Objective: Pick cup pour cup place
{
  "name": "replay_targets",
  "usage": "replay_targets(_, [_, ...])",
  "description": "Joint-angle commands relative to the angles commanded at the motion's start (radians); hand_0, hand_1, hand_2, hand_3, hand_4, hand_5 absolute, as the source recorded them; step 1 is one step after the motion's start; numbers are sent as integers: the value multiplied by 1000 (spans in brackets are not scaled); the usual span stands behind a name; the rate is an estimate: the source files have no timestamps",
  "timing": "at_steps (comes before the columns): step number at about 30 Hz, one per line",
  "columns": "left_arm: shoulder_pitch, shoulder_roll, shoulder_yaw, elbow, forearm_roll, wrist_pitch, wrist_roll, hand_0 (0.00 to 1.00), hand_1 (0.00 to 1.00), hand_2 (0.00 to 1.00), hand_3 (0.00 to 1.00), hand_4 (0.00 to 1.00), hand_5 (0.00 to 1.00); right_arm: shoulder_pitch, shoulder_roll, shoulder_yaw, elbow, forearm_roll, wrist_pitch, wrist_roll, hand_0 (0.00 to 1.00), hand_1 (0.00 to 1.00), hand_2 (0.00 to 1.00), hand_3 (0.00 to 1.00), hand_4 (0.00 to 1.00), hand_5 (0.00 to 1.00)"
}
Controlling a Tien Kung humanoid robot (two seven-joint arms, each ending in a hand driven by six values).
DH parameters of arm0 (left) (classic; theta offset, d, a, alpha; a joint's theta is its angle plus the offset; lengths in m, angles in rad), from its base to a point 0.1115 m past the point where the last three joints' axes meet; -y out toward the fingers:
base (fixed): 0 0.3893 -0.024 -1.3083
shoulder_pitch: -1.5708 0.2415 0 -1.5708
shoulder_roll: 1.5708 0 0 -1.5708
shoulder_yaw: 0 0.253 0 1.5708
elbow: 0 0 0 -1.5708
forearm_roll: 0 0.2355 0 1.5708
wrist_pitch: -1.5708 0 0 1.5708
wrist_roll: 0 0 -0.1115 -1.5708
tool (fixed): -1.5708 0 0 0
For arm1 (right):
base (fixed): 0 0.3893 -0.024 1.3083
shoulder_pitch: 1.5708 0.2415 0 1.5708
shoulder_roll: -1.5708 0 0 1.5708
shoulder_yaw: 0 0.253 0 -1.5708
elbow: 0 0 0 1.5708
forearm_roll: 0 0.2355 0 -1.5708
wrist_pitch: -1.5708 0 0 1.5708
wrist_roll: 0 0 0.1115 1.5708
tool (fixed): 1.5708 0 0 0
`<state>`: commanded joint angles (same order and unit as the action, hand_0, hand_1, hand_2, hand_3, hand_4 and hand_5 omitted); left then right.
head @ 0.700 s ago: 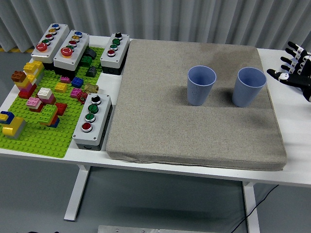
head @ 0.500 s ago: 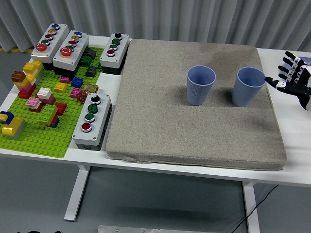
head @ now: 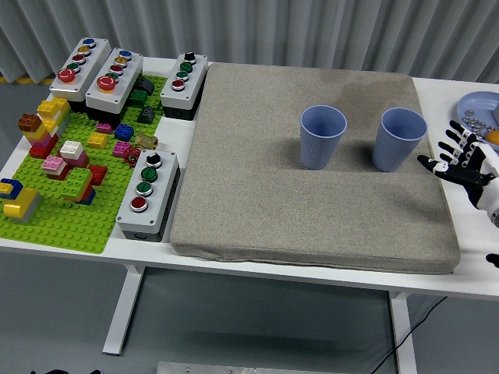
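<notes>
Two blue cups stand upright on the grey mat (head: 312, 202): one cup (head: 322, 136) near the mat's middle, the other cup (head: 398, 139) close to its right edge. My right hand (head: 458, 160) hovers at the right edge of the mat, just right of and slightly below the right cup, fingers spread and holding nothing. It does not touch the cup. What the cups contain cannot be seen from here. My left hand is out of view.
A blue plate (head: 482, 117) with small items sits at the far right. Left of the mat are a green brick baseplate (head: 70, 210) with several bricks and several grey button boxes, one (head: 150, 193) right beside the mat.
My right hand has come down and toward the table's near side, from beside the cup's rim to lower at the mat's right edge, uncovering the blue plate. The cups stay put.
</notes>
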<state>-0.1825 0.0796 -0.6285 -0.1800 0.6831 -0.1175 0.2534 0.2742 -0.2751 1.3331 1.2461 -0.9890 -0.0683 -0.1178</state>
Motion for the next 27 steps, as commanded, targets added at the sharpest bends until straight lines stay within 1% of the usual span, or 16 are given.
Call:
replay_targets(11, [-3,-3,11,0,-6,-3,0,771,765,820,675,503,998,3,16,-47,-29,40,-38,38,947,913,998,998,862,139])
replay_targets(14, [-3,-3,14,0,-10,-4,0,771,765,820,675,503,998,14,21,-55,-50,52,-50,53,947,913,998,998,862,139])
replay_targets(22, [-5,-3,32,0,-23,-4,-2,772,764,819,672,502,998,32,32,-75,-88,71,-60,69,946,910,998,998,859,144])
replay_targets(27, [-4,-1,42,0,-29,-5,-3,772,764,819,672,502,998,63,42,-102,-127,78,-75,91,946,910,998,998,859,144])
